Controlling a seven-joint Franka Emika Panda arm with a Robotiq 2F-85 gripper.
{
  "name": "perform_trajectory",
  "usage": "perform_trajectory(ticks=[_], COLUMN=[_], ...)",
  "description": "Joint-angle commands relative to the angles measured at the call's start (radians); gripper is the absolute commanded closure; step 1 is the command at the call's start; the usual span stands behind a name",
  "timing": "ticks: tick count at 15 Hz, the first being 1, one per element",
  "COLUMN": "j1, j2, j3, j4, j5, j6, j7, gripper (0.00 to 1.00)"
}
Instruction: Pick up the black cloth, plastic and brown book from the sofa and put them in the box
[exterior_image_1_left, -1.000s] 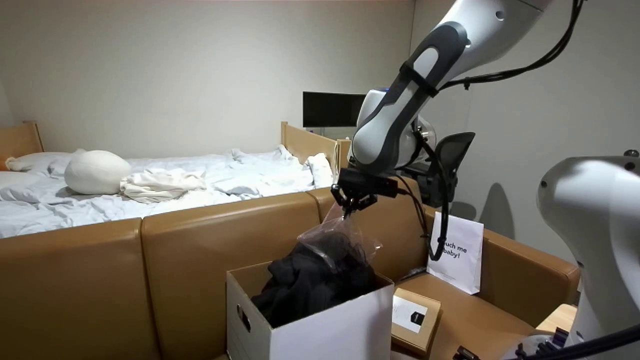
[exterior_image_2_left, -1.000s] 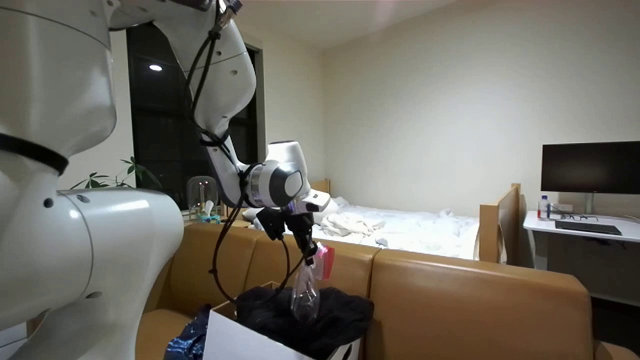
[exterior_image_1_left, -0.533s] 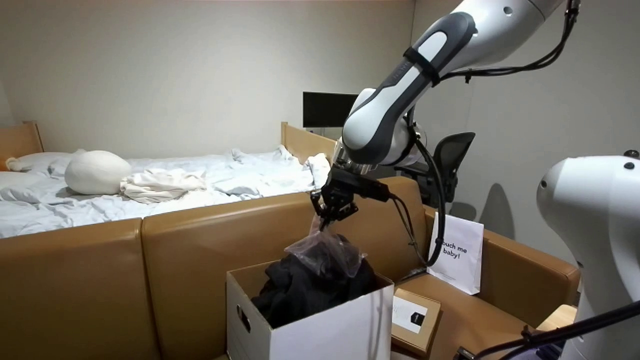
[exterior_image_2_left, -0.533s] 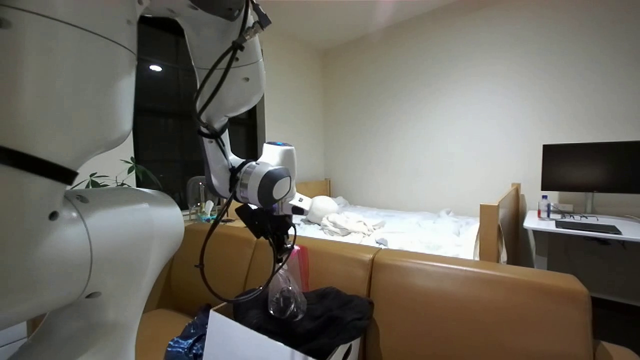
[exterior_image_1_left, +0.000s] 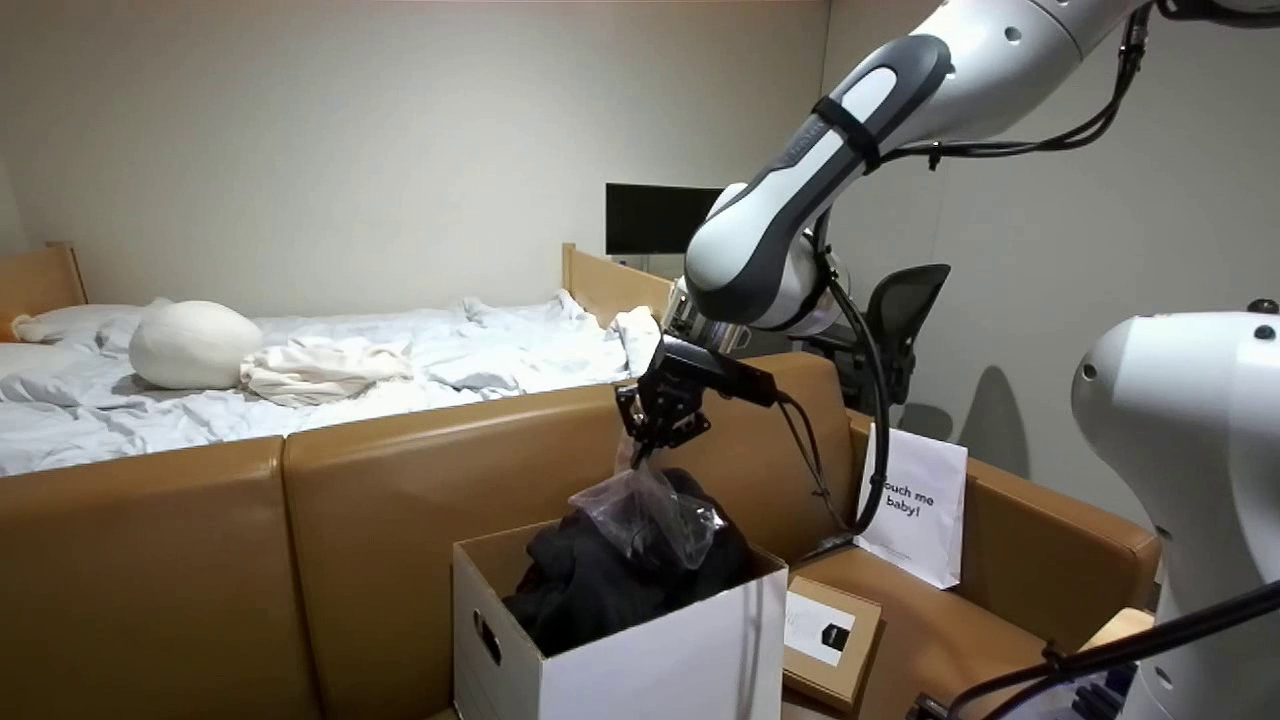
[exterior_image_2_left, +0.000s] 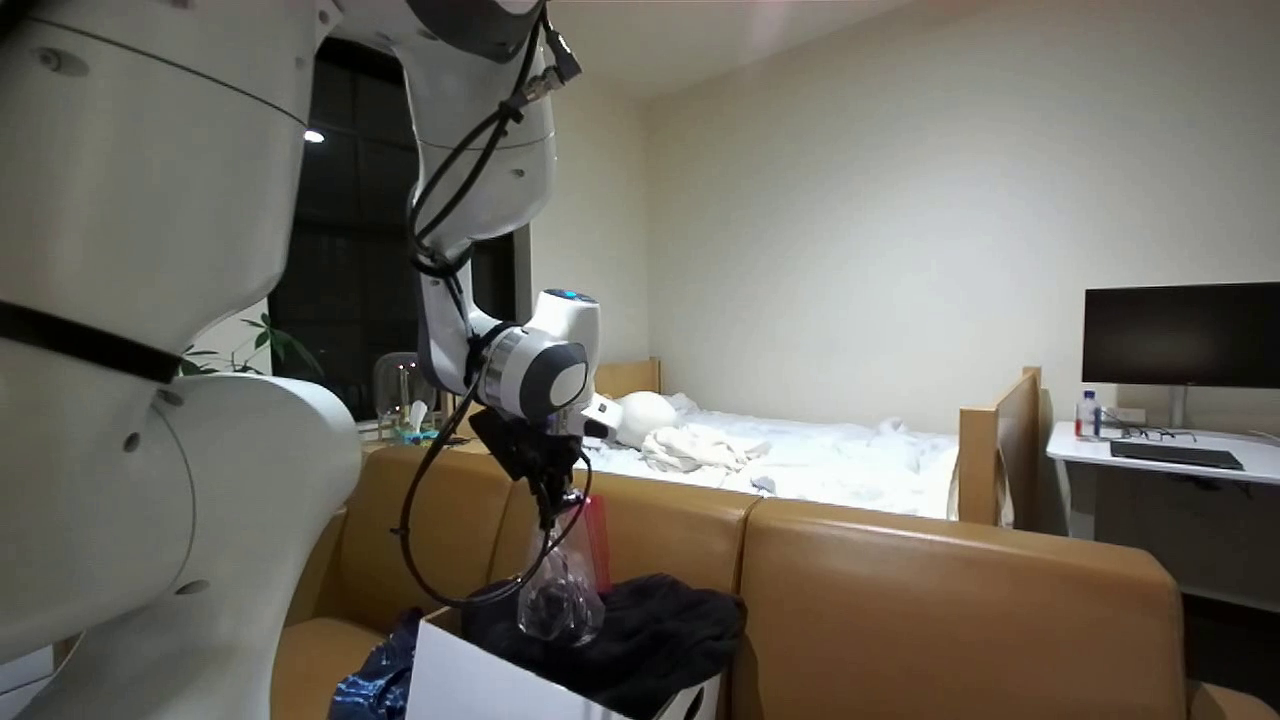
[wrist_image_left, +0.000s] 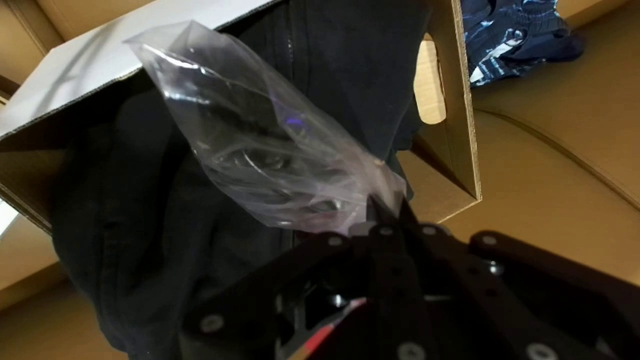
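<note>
Black pincer (wrist_image_left: 387, 202) pinches glossy see-through plastic wrapper (wrist_image_left: 250, 135) | tan-brown rectangular book (exterior_image_1_left: 830, 640), lower right of pincer, clear only in an exterior view | wrapper's long axis slopes downward

Glare streaks the plastic (wrist_image_left: 250, 127), and a shadow (exterior_image_1_left: 991, 420) darkens the wall (exterior_image_1_left: 1040, 230).

From here I count one leather sofa (exterior_image_1_left: 440, 480) with three back cushions (exterior_image_2_left: 950, 600), one cardboard box (exterior_image_1_left: 660, 655), one black cloth (exterior_image_1_left: 600, 580), one plastic bag (wrist_image_left: 250, 140), one brown book (exterior_image_1_left: 830, 640), one bed (exterior_image_1_left: 510, 345) with two end boards (exterior_image_2_left: 1015, 440) and one monitor (exterior_image_2_left: 1185, 335).
</note>
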Motion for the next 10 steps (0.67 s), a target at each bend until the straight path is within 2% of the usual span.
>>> perform_trajectory(ticks=[1,3,5,10], j1=[0.177,0.342,0.509,0.831], j2=[0.065,0.055,-0.039,-0.342], j3=[-0.151,-0.317,-0.486,-0.79], j4=[0.028,0.043,0.082,0.278], j5=[-0.023,-0.1,-0.215,-0.417], j6=[-0.033,-0.039,-0.019,0.07], j7=[0.029,0.052,0.061,0.025], gripper=[1.0,1.0,1.0,1.0])
